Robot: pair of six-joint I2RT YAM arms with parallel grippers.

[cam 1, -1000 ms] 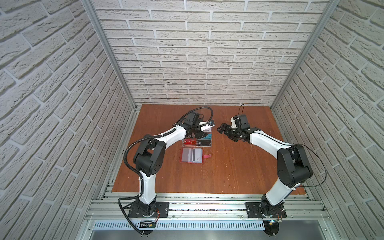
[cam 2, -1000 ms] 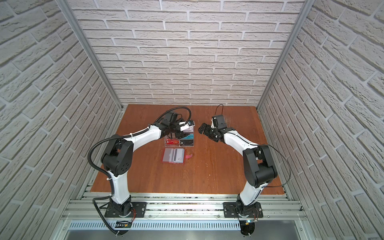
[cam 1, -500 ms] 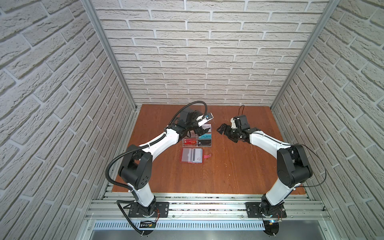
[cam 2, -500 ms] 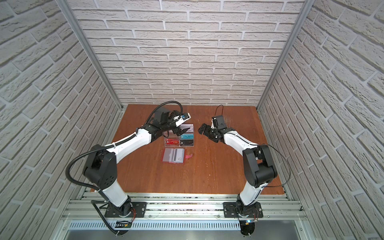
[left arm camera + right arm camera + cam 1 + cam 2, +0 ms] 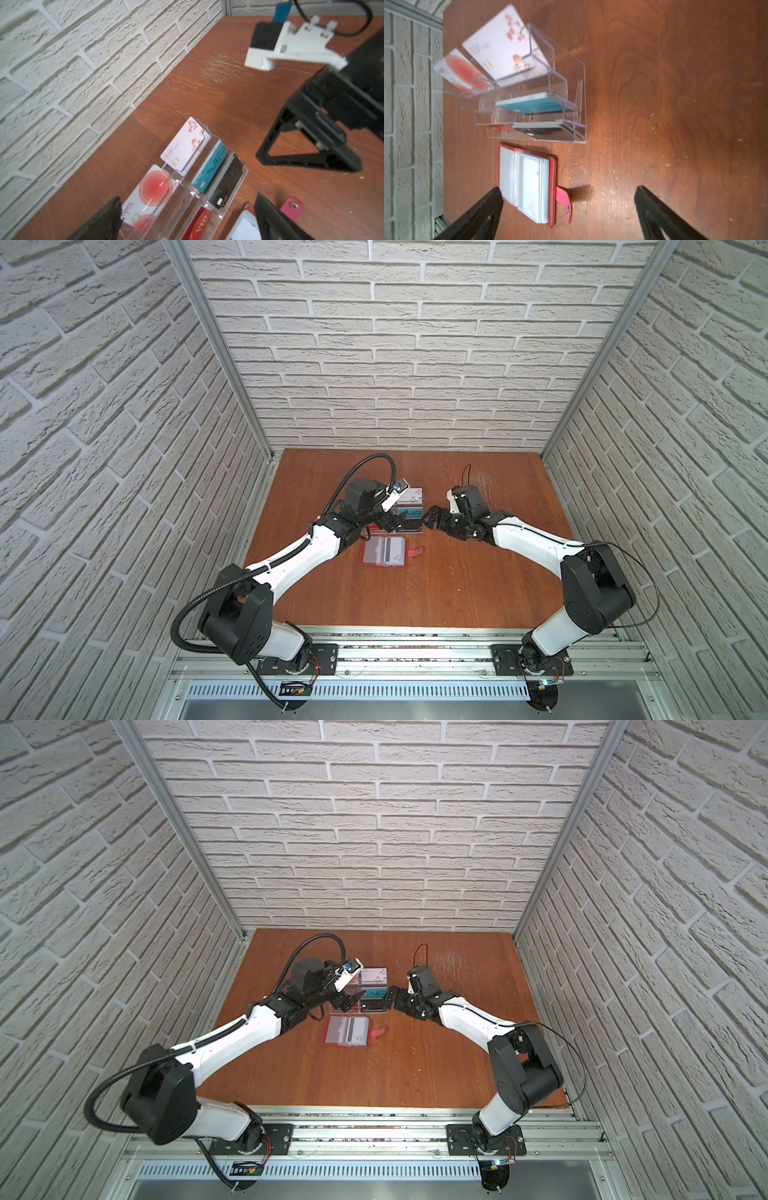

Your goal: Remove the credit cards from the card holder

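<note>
Reading progress from the rack: the clear acrylic rack [image 5: 580, 93] holds a white blossom VIP card [image 5: 185, 145], a white card with red circles [image 5: 151, 191], a teal VIP card [image 5: 212, 168], a black VIP card [image 5: 227, 185] and a red card [image 5: 199, 224], all out of their sleeves. The red card holder [image 5: 382, 551] lies open and flat on the table [image 5: 457, 593], just in front of the rack, snap tab [image 5: 564, 199] flung out to its right. At least one white card [image 5: 529, 182] is visible in its top clear sleeve. The stack of sleeves beneath is too edge-on to count.

Judgement: well along, not finished.

Left gripper [image 5: 348, 1001]: jaws spread wide, empty, hovering over the rack's left end.
Right gripper [image 5: 432, 518]: jaws spread wide, empty, just off the rack's right end.

Clearance: only a narrow gap between the holder's far edge and the rack's front lip, so pulling a card that way risks a knock. Bare wood lies in front and to the right of the holder. The two grippers are near each other across the rack.
</note>
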